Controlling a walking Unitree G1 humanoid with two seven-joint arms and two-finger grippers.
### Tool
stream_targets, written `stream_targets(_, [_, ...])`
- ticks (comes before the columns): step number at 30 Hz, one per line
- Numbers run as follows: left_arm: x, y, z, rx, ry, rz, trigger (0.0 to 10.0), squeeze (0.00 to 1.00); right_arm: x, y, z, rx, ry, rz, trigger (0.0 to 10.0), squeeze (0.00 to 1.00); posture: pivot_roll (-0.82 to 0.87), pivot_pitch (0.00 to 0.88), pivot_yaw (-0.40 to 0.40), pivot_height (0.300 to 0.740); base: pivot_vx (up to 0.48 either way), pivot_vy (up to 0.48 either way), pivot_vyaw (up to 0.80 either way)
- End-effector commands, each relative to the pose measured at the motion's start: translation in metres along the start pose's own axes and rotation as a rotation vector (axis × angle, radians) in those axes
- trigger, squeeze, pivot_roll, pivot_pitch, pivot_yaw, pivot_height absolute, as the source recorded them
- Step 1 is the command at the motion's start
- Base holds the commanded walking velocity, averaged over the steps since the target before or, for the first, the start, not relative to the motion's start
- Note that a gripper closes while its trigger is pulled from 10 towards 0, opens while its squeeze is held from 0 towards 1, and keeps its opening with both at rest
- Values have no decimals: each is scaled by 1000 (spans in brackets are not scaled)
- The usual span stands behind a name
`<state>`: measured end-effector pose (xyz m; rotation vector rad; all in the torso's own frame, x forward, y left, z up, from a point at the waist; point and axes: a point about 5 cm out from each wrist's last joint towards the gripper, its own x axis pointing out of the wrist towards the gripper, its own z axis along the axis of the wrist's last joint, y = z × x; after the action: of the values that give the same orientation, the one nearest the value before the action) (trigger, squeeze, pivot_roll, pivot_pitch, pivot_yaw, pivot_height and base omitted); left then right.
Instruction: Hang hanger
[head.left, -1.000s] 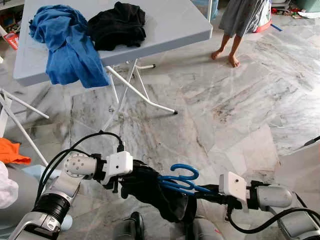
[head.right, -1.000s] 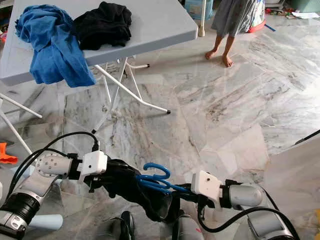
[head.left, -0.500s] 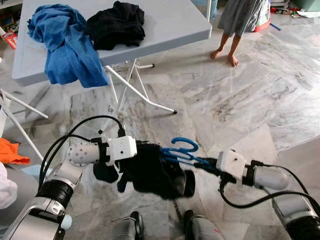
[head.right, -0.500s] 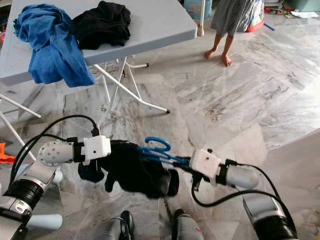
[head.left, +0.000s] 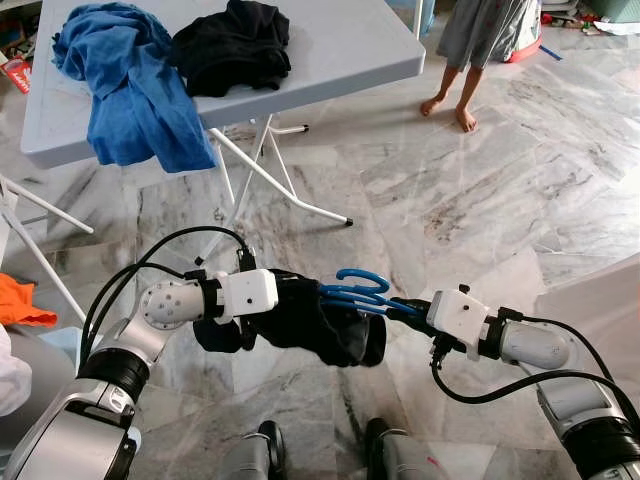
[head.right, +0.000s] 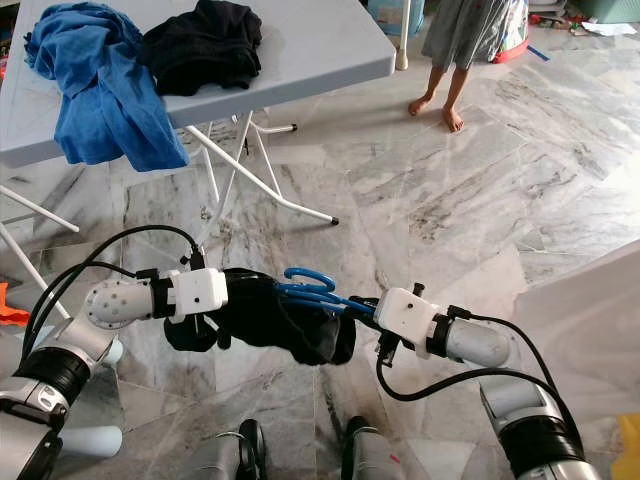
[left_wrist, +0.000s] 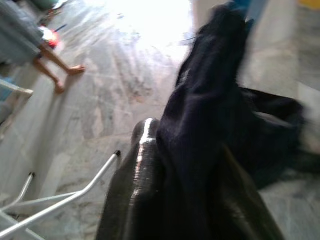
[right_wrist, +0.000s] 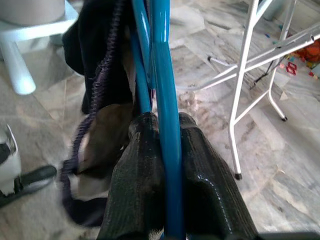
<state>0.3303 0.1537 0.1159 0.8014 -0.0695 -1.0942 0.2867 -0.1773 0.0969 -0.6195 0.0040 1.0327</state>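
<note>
We hold a blue hanger (head.left: 355, 292) level in the air above the marble floor (head.left: 480, 200), between our two arms. Our right gripper (right_wrist: 167, 150) is clamped on the hanger's blue bar, one black finger (right_wrist: 137, 185) pressed against each side of it in the right wrist view. A black garment (head.left: 320, 320) is draped over the hanger and sags below it. Our left gripper (head.left: 275, 310) is pushed into that black cloth at the hanger's left end; in the left wrist view the cloth runs between its fingers (left_wrist: 140, 165), and the left finger's tip is in plain view.

Beyond the hanger stands a grey folding table (head.left: 340, 45) on white legs. A blue garment (head.left: 125, 85) lies on its left part and hangs over the near edge, and another black garment (head.left: 235, 45) lies just beside it, toward the middle. A person's bare feet (head.left: 450, 110) stand on the floor past the table's right corner. An orange cloth (head.left: 20, 300) shows at the left edge of the left eye view.
</note>
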Motion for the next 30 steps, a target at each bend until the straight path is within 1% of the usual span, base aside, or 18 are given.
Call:
stream_targets(1, [0, -12, -9, -41, 37, -48, 10000, 1000, 6, -6, 17, -48, -105, -36, 10000, 0, -119, 261, 41, 740, 0, 0, 0])
stream_targets(6, [1, -12, -10, -43, 54, -76, 10000, 1000, 6, -4, 15, -48, -107, -32, 10000, 0, -120, 261, 41, 740, 0, 0, 0])
stream_targets(11, [1, -8, -12, -44, 80, -93, 10000, 1000, 6, -2, 14, -49, -108, -30, 10000, 0, -122, 260, 42, 740, 0, 0, 0])
stream_targets(13, [0, -11, -14, -49, 94, -125, 10000, 1000, 6, -2, 14, -48, -109, -30, 10000, 0, -123, 260, 46, 740, 0, 0, 0])
stream_targets(16, [1, -12, -14, -52, 97, -133, 10000, 1000, 6, -2, 14, -48, -110, -30, 10000, 0, -124, 260, 48, 740, 0, 0, 0])
stream_targets(17, [1, -15, -15, -60, 104, -158, 10000, 1000, 6, -2, 14, -48, -110, -31, 10000, 0, -124, 260, 48, 740, 0, 0, 0])
stream_targets(18, [1, -18, -16, -67, 108, -188, 10000, 937, 7, -2, 14, -48, -111, -31, 10000, 0, -126, 259, 51, 740, 0, 0, 0])
stream_targets(19, [1, -20, -17, -70, 110, -205, 4667, 176, 6, -2, 14, -48, -111, -32, 10000, 0, -127, 260, 52, 740, 0, 0, 0])
stream_targets(20, [1, -20, -17, -70, 110, -205, 4667, 176, 6, -2, 14, -48, -111, -32, 10000, 0, -127, 260, 52, 740, 0, 0, 0])
stream_targets(21, [1, -20, -17, -71, 108, -209, 0, 0, 6, -2, 14, -48, -112, -32, 10000, 0, -127, 259, 51, 740, 0, 0, 0])
stream_targets(30, [1, -22, -16, -96, 96, -236, 0, 0, 6, -1, 14, -44, -110, -26, 10000, 0, -126, 262, 54, 740, 0, 0, 0])
